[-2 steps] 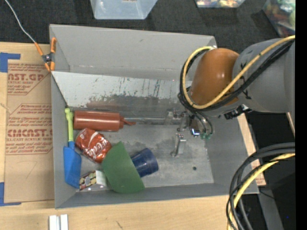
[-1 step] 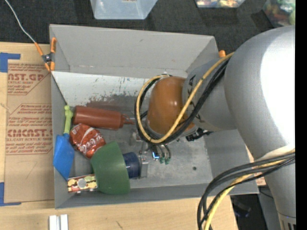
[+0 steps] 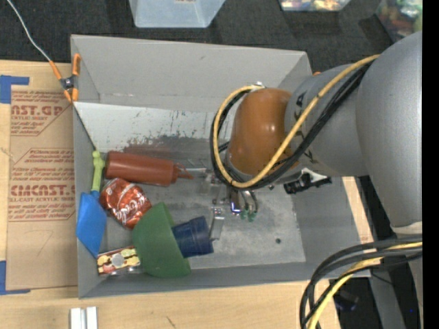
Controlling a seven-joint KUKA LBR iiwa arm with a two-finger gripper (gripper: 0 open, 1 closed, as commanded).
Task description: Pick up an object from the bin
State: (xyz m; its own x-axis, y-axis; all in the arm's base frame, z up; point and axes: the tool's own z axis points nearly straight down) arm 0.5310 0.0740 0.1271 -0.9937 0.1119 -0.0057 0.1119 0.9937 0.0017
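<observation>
Grey metal bin [image 3: 185,74], red bottle [image 3: 139,168], green cup [image 3: 159,244], blue cup [image 3: 192,235]

Bottle [image 3: 140,168] in the bin's [image 3: 192,74] left rear, wrapper [image 3: 125,202] before it, large cup [image 3: 160,242] then small cup [image 3: 192,236] rightward

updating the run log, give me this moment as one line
hand: inside bin | over: bare floor right of dark blue cup | grasp: cannot tell | nearby: green cup, red-brown bottle
</observation>
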